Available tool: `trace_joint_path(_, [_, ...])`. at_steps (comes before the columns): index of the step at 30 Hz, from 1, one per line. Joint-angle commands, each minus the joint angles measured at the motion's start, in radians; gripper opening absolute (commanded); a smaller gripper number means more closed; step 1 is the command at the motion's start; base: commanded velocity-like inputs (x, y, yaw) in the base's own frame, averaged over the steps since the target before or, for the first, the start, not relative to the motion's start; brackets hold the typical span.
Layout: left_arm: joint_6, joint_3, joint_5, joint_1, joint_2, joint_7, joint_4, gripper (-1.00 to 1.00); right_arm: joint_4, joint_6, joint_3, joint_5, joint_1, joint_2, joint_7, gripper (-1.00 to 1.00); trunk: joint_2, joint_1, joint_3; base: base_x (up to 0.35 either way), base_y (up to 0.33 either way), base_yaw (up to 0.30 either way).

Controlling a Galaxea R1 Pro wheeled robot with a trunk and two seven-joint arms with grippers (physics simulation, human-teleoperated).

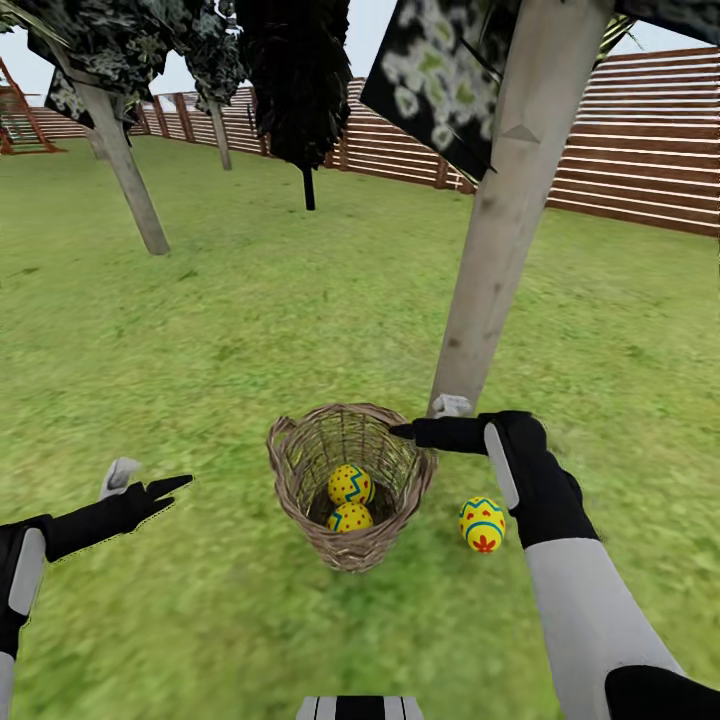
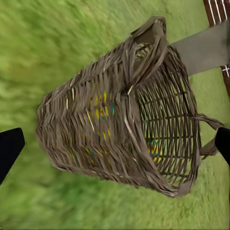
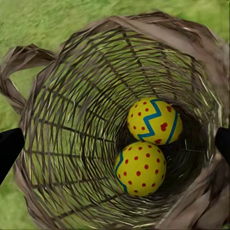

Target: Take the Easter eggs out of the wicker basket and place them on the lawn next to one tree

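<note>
The left arm reaches forward from the near left, its forearm black, and the left gripper (image 1: pixel 145 484) hovers low with both fingers spread apart. The right arm, white above and black at the wrist, bends inward from the near right; the right gripper (image 1: pixel 428 418) also has its fingers parted

A wooden slat fence (image 1: pixel 640 140) of brown horizontal boards runs along the far edge of the grass, from the far left to the right side of the head view. A dark tree with black foliage and a thin black trunk (image 1: pixel 308 186) stands in front of the fence near its middle, and a second pale, leaning trunk (image 1: pixel 128 170) stands well to the left of that dark tree. A reddish wooden play structure (image 1: pixel 18 118) sits at the fence's far left end, and pale sky (image 1: pixel 372 30) shows above the fence.
</note>
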Motion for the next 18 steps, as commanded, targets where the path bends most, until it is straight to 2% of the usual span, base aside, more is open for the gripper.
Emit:
trace_joint_path(1, [0.003, 0.015, 0.0, 0.0, 0.004, -0.006, 0.0, 1.0, -0.001, 0.007, 0.02, -0.003, -0.001, 0.004, -0.044, 1.0, 0.0, -0.001, 0.003, 0.0, 0.0, 0.0])
trace_joint_path(2, [0.003, 0.032, 0.002, 0.0, 0.007, -0.01, 0.0, 1.0, 0.001, 0.007, 0.041, -0.004, -0.003, 0.006, -0.097, 1.0, 0.0, -0.001, 0.007, 0.0, 0.0, 0.0])
trace_joint_path(3, [0.003, 0.073, 0.004, 0.0, 0.009, -0.014, 0.0, 1.0, 0.001, 0.008, 0.068, -0.009, -0.004, 0.016, -0.228, 1.0, 0.0, -0.001, 0.007, 0.0, 0.0, 0.0])
trace_joint_path(5, [0.002, 0.097, 0.004, 0.0, 0.011, -0.015, -0.002, 1.0, 0.002, 0.009, 0.079, -0.014, -0.004, 0.038, -0.361, 1.0, 0.0, -0.001, 0.007, 0.0, 0.0, 0.0])
trace_joint_path(7, [0.002, 0.11, 0.001, 0.0, 0.014, -0.015, -0.005, 1.0, 0.005, 0.009, 0.09, -0.017, -0.005, 0.063, -0.46, 1.0, 0.0, -0.001, 0.007, 0.0, 0.0, 0.0])
trace_joint_path(8, [0.002, 0.113, 0.0, 0.0, 0.019, -0.015, -0.003, 1.0, 0.007, 0.01, 0.104, -0.017, -0.005, 0.068, -0.479, 1.0, 0.0, -0.001, 0.007, 0.0, 0.0, 0.0])
trace_joint_path(9, [0.002, 0.115, 0.001, 0.0, 0.027, -0.015, 0.0, 1.0, 0.014, 0.01, 0.142, -0.018, -0.005, 0.073, -0.496, 1.0, 0.0, -0.001, 0.007, 0.0, 0.0, 0.0])
trace_joint_path(10, [0.002, 0.115, 0.001, 0.0, 0.029, -0.015, 0.0, 1.0, 0.018, 0.011, 0.158, -0.018, -0.005, 0.074, -0.499, 1.0, 0.0, -0.001, 0.007, 0.0, 0.0, 0.0])
trace_joint_path(12, [0.002, 0.117, 0.004, 0.0, 0.036, -0.015, 0.002, 1.0, 0.063, 0.012, 0.259, -0.019, -0.006, 0.077, -0.51, 1.0, 0.0, -0.001, 0.007, 0.017, 0.011, 0.0])
trace_joint_path(13, [0.002, 0.117, 0.004, 0.0, 0.037, -0.015, 0.002, 1.0, 0.082, 0.012, 0.28, -0.019, -0.009, 0.078, -0.511, 1.0, 0.0, -0.001, 0.007, 0.105, 0.076, 0.0])
trace_joint_path(14, [0.002, 0.117, 0.004, 0.0, 0.038, -0.015, 0.003, 1.0, 0.108, 0.012, 0.299, -0.02, -0.012, 0.079, -0.512, 1.0, 0.0, -0.001, 0.007, 0.173, 0.131, 0.0])
trace_joint_path(18, [0.002, 0.117, 0.002, 0.0, 0.04, -0.015, 0.003, 1.0, 0.145, 0.013, 0.318, -0.025, -0.016, 0.079, -0.508, 1.0, 0.0, -0.001, 0.007, 0.22, 0.17, 0.0])
